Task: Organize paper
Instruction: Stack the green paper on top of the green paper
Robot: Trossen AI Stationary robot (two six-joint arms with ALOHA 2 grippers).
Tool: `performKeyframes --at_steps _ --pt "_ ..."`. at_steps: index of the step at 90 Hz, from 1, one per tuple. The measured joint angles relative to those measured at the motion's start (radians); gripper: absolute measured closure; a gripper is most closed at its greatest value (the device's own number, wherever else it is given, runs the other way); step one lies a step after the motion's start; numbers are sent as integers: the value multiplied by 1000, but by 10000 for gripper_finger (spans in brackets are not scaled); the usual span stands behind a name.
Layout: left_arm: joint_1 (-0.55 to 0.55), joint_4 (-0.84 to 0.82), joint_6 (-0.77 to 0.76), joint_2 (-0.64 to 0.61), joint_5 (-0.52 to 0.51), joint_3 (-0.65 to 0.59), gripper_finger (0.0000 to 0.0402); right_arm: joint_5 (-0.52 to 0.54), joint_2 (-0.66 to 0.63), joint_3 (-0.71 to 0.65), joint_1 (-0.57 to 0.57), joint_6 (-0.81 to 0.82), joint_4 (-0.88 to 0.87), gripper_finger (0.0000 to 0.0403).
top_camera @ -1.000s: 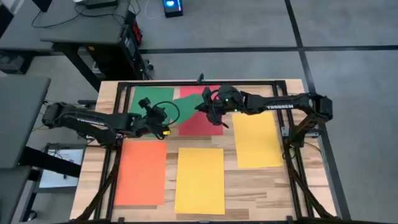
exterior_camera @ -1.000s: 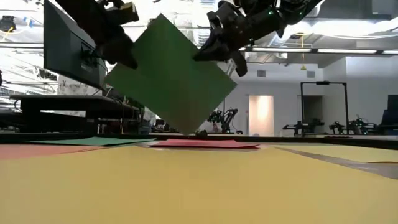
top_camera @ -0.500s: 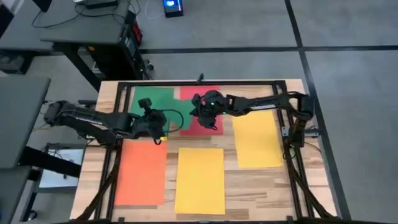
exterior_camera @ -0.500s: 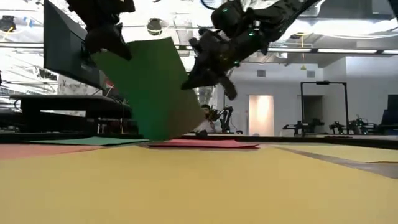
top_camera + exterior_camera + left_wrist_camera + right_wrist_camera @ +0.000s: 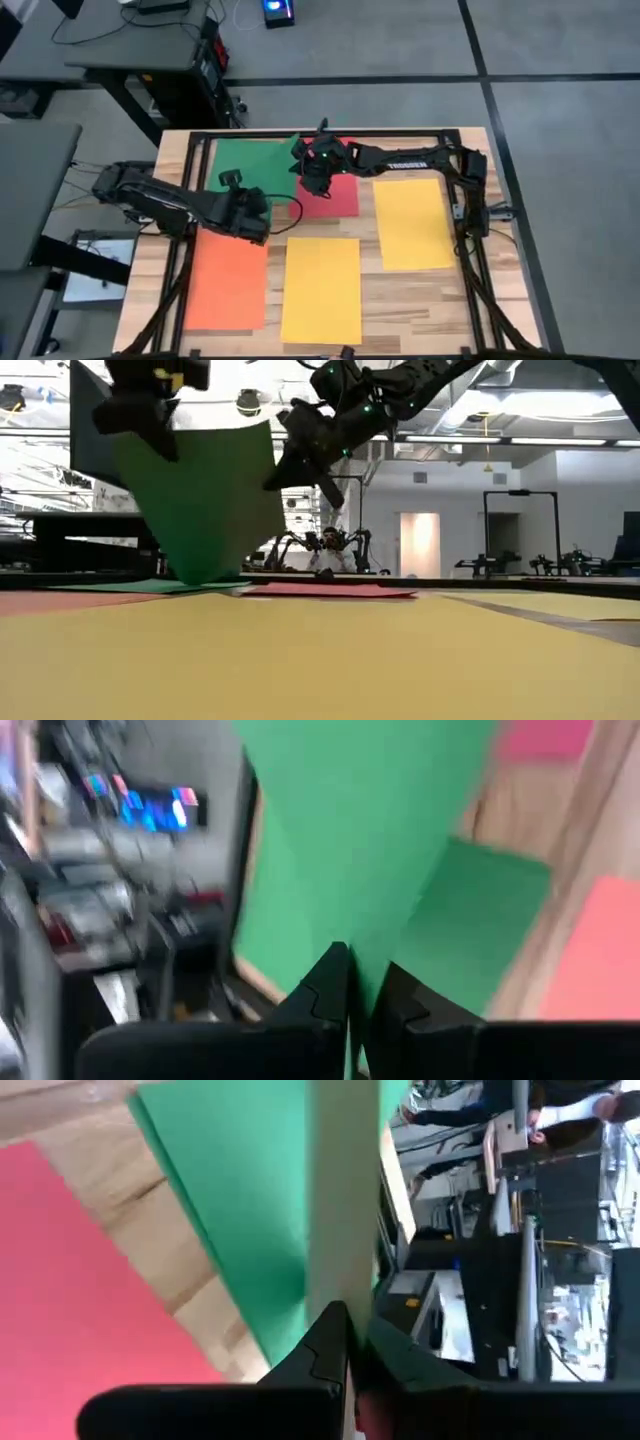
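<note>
A green sheet of paper (image 5: 200, 500) hangs in the air between my two grippers, over the table's far left part. Its lowest corner (image 5: 200, 575) reaches down to a second green sheet (image 5: 240, 160) lying flat there. My left gripper (image 5: 150, 435) is shut on the hanging sheet's upper left corner. My right gripper (image 5: 285, 460) is shut on its upper right corner. A pink-red sheet (image 5: 335, 195) lies flat just right of the green one. My left gripper pinches the hanging green sheet at its edge (image 5: 365, 955) between its two fingers, a single layer. The sheet stands away from the fingers, hanging slack below them. My right gripper pinches the same sheet at its opposite upper edge (image 5: 340, 1285) between its two fingers, one layer seen edge-on. The sheet hangs tilted, a corner lowest, over the flat green sheet.
An orange sheet (image 5: 228, 280) lies at the near left, a yellow sheet (image 5: 322, 290) at the near middle and another yellow sheet (image 5: 410, 222) at the right. A dark frame (image 5: 400, 132) runs round the table top.
My right gripper has gone toward the table's left edge, from over the pink-red sheet to over that sheet's left edge. The hanging green sheet has swung left with both grippers, and its lowest corner now stands over the flat green sheet.
</note>
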Motion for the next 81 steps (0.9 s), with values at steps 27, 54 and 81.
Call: performKeyframes --at_steps 27,54,81 --pt "-17 -52 -200 39 134 -11 402 -16 86 0 34 13 -51 403" --pt "-17 -15 -301 40 199 -100 401 -16 126 1 33 126 -18 401" --pt "-12 52 -360 40 241 -163 402 -15 126 97 -1 287 -208 303"
